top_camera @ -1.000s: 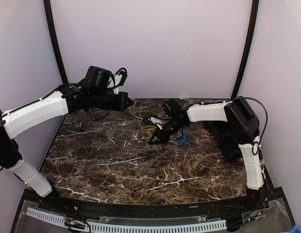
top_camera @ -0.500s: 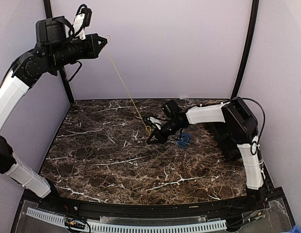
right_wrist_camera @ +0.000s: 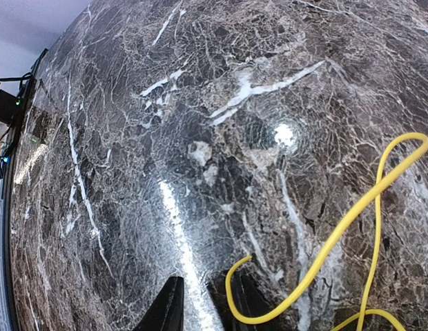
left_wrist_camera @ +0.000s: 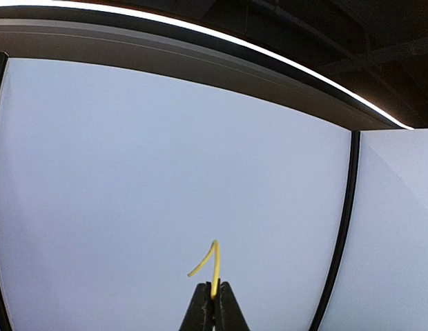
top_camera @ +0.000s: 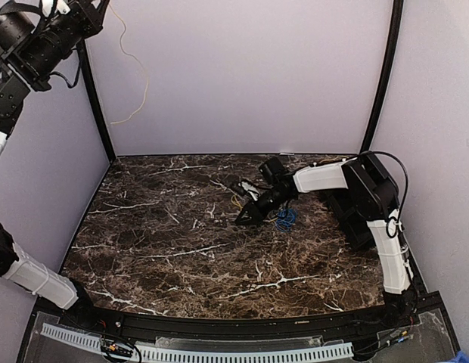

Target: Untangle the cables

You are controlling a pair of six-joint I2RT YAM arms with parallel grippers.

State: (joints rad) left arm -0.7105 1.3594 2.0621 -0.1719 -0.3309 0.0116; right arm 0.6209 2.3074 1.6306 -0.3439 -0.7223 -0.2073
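Yellow cable (left_wrist_camera: pixel 215 269) held above table (top_camera: pixel 181 249)
1 end is pinched by the left gripper (left_wrist_camera: pixel 214 293); the right gripper (right_wrist_camera: pixel 208 289) is spread over yellow loops (right_wrist_camera: pixel 373 198), near the middle of the table.

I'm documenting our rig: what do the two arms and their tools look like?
The left arm and right arm have rounded white link shells joined by black joint housings, with thin black cables looping alongside. Each ends in a black tool; the left tool and right tool show two slim, tapering black fingers. No markings are legible.
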